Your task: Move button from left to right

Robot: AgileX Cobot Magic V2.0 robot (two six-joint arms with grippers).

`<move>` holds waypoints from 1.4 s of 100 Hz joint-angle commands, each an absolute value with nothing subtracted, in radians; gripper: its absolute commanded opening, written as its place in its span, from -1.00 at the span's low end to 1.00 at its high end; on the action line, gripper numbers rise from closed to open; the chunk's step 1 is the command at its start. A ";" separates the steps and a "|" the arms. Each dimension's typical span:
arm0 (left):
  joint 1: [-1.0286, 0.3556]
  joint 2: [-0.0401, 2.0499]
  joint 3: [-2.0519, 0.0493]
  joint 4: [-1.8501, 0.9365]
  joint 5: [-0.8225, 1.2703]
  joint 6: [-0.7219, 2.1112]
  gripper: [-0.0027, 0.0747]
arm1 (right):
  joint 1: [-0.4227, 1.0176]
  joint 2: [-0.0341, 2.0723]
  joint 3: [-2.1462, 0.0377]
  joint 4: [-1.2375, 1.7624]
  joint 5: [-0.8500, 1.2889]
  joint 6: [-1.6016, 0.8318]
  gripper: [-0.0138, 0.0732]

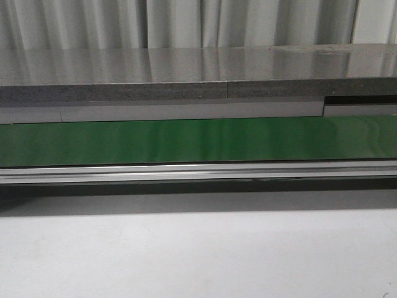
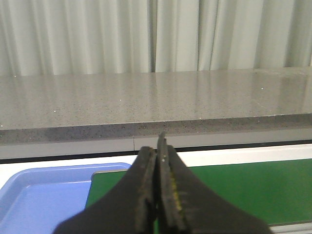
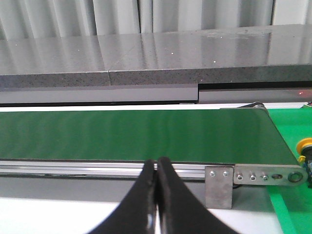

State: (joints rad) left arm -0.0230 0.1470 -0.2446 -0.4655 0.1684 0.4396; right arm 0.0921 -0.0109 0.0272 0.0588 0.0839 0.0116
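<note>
- One long green conveyor belt (image 1: 198, 141) ran left to right across the front view, with a grey stone-like counter (image 1: 186, 74) behind it and a pale table (image 1: 198, 254) nearer the robot.
- One blue tray (image 2: 44, 195) showed only in the left wrist view, just beside the belt's left end.
- Both grippers were pressed together and held nothing: the left gripper (image 2: 157, 161) pointed over the tray-and-belt edge, the right gripper (image 3: 156, 173) at the belt's near rail.
- Only a sliver of what seemed the button (image 3: 305, 148), a round yellow cap, showed at the edge of the right wrist view, past the belt's right end on a green surface.
- By my judgement it lay to the right of the right gripper, making that the nearer arm; its long axis could not be told.
</note>
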 commanded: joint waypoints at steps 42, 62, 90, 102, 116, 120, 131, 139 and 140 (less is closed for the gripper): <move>-0.030 0.160 -0.272 -0.479 0.091 0.440 -0.98 | 0.092 -0.030 0.010 0.047 0.000 0.011 -0.84; -0.030 0.160 -0.264 -0.403 0.100 0.422 -0.98 | 0.092 -0.030 0.010 0.047 0.000 0.011 -0.84; -0.030 0.117 -0.152 0.017 0.038 -0.037 -0.98 | 0.092 -0.030 0.010 0.047 0.000 0.011 -0.84; -0.030 0.064 -0.086 0.041 -0.018 -0.037 -0.98 | 0.092 -0.030 0.010 0.047 0.000 0.011 -0.84; -0.030 0.008 -0.017 0.044 -0.024 -0.037 -0.98 | 0.092 -0.030 0.010 0.047 0.000 0.011 -0.84; -0.030 -0.007 -0.001 0.044 -0.024 -0.037 -0.98 | 0.092 -0.030 0.010 0.047 0.000 0.011 -0.84; -0.030 -0.035 0.047 0.044 -0.037 -0.037 -0.98 | 0.092 -0.030 0.010 0.047 0.000 0.011 -0.84; -0.028 -0.035 0.047 0.049 -0.017 -0.037 -0.98 | 0.092 -0.030 0.010 0.047 0.000 0.011 -0.84; -0.028 -0.035 0.047 0.049 -0.017 -0.037 -0.98 | 0.092 -0.030 0.010 0.047 0.000 0.011 -0.84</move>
